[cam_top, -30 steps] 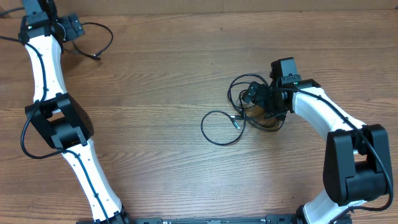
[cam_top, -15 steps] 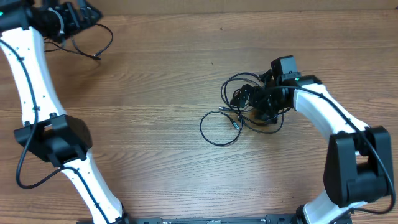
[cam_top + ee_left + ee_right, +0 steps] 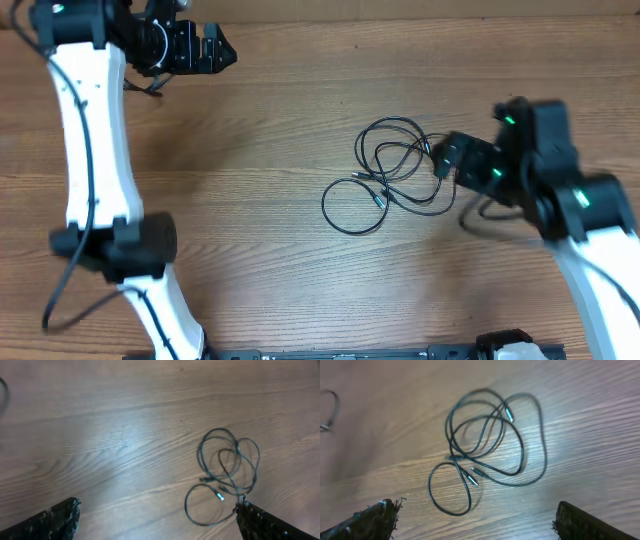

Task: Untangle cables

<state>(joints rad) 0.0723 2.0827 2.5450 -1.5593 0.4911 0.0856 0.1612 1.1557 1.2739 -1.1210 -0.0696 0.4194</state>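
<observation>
1. Nearest you, the right fingers [image 3: 372, 520] are spread wide with nothing between them. Only bench [image 3: 600, 460] and part of a cable loop show in the gap. They hover above the heap, a touch to its right. That looks to me like a survey pose, high enough to see every loop before you commit.
2. Just beyond, the cables [image 3: 385, 180] lie right of centre on the bench as a loose heap, not a tight knot. One round loop [image 3: 350, 212] sticks out toward the near-left. Wider loops cross one another behind it.
3. The metal-tipped plugs [image 3: 472, 479] lie inside the overlap. Those free ends look like your easiest pinch, since a pulled end should slide out from under a crossing. I make it two cords in the heap, though the crossings leave that unsure.
4. Further off, a lone cord [image 3: 335, 405] lies near the far-left corner, well apart from the heap and partly under the left arm [image 3: 90, 130] in the overhead view. It looks set aside so it can't snag again.
5. Farthest, the left fingers [image 3: 57, 519] are also wide open and empty, up by the far edge. Their camera looks across the bench at the heap, so I judge that arm is placed to come in from the opposite side.
</observation>
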